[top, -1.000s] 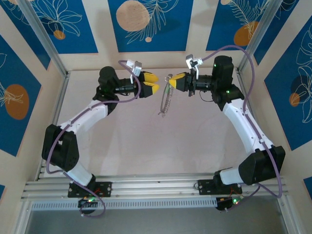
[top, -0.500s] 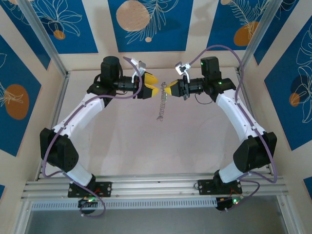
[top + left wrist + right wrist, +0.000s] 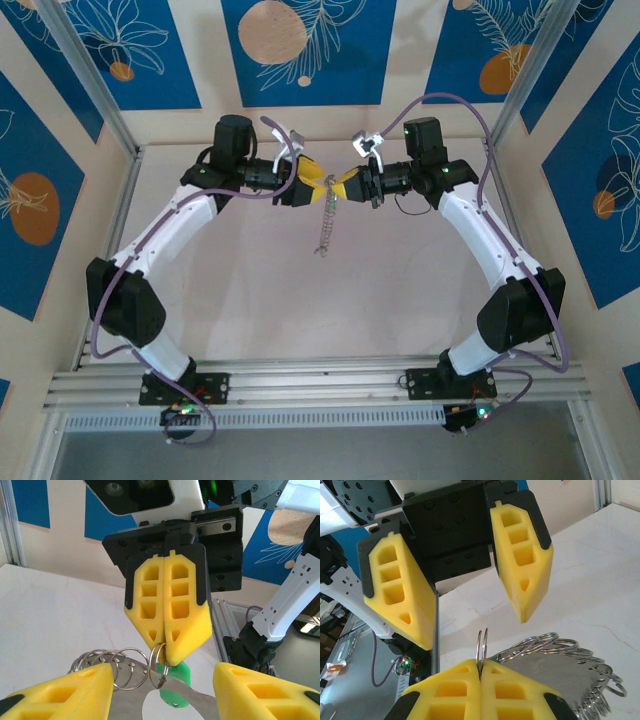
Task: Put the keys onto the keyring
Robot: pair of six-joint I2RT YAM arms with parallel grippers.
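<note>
Hold is taken on the keyring [image 3: 323, 222] at its uppermost ring by the right gripper [image 3: 343, 187], whose yellow fingers [image 3: 512, 690] are pressed flat together on the thin wire loop. From that pinched ring the rest of the keyring is seen trailing away as a flat, curved grey metal plate with separate silver rings along its edge over the pale table [image 3: 250, 290]. The left gripper [image 3: 311, 180] is held directly opposite, on the other side of the keyring, its fingers spread wide and nothing clasped between them. The key [image 3: 172, 676] is seen by its green head just beneath the pinched ring; whether it is threaded on cannot be told.
</note>
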